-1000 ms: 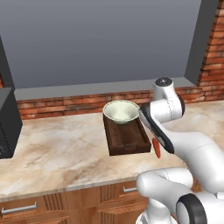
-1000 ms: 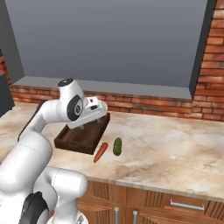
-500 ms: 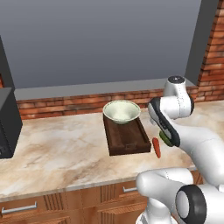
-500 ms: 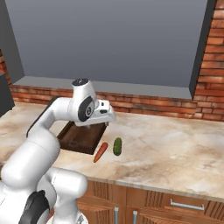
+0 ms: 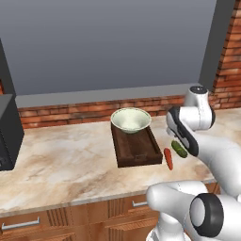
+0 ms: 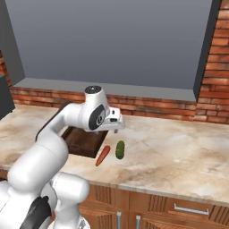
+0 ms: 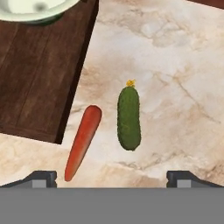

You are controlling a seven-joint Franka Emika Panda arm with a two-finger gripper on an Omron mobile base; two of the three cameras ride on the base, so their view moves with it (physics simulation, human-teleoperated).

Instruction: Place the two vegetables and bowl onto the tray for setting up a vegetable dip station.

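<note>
The dark brown tray lies on the marble counter, and the pale bowl sits on its far end. Just right of the tray lie the orange-red carrot and the dark green cucumber, side by side and apart from each other. My gripper hangs open a little above them, touching neither. In the hand view the carrot and cucumber lie between my spread fingertips, with the tray and the bowl's rim at upper left.
A black appliance stands on the counter at the far left. A brick backsplash and a window ledge run behind the tray. Open marble counter stretches right of the cucumber up to a brick pillar.
My arm has swung right, from over the tray to above the carrot and cucumber. The gripper stayed open. Bowl, tray and both vegetables have not moved.
</note>
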